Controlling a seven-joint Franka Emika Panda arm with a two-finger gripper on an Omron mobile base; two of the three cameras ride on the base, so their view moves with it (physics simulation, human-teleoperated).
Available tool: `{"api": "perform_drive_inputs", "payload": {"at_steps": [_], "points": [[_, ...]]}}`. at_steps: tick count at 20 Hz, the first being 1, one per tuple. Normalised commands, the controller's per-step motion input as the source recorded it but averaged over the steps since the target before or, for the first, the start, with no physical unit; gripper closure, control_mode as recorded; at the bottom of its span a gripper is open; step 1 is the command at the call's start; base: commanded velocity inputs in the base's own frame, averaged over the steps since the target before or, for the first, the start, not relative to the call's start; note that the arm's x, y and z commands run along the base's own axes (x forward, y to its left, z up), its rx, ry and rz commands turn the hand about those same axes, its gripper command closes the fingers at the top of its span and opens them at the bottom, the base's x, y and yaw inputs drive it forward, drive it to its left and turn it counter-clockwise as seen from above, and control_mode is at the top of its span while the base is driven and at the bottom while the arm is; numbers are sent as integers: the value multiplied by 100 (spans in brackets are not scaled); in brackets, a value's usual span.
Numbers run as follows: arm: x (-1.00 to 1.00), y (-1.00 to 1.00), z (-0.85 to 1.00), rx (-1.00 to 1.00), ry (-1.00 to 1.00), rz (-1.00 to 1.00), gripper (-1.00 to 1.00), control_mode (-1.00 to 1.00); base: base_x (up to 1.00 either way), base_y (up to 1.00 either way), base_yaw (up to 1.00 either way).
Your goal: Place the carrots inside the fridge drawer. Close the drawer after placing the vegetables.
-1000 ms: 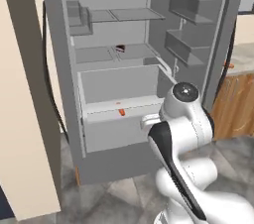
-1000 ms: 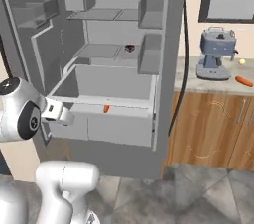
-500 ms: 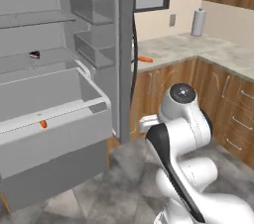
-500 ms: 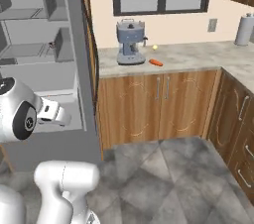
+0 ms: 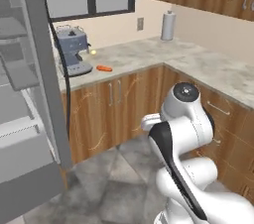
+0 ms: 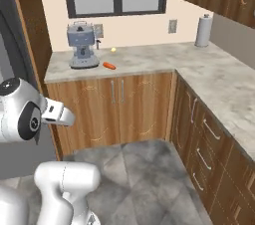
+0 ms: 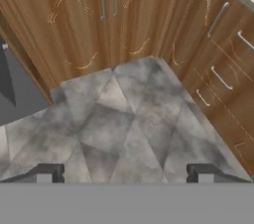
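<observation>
Counter [image 6: 149, 64] now ahead, fridge to the left

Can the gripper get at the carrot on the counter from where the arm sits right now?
Probably not yet. The open gripper points down at the floor, holding nothing, while the carrot lies up on the counter beside the coffee machine. Nothing blocks it.

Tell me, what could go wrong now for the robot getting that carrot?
The carrot lies right beside the coffee machine, so the arm might bump the machine when reaching. The tiny yellow ball sits close behind and could get knocked and roll off. The gripper is open and empty, pointed at the floor, so it must swing far up to the counter.
</observation>
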Motion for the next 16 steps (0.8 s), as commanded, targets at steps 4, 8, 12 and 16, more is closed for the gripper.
{"api": "perform_drive_inputs", "payload": {"at_steps": [4,8,12,16], "points": [[0,0,0,0,0,0,-100,100,97,-76,17],[0,0,0,0,0,0,-100,100,100,-30,24],[0,0,0,0,0,0,-100,100,94,0,34],[0,0,0,0,0,0,-100,100,77,0,38]]}}
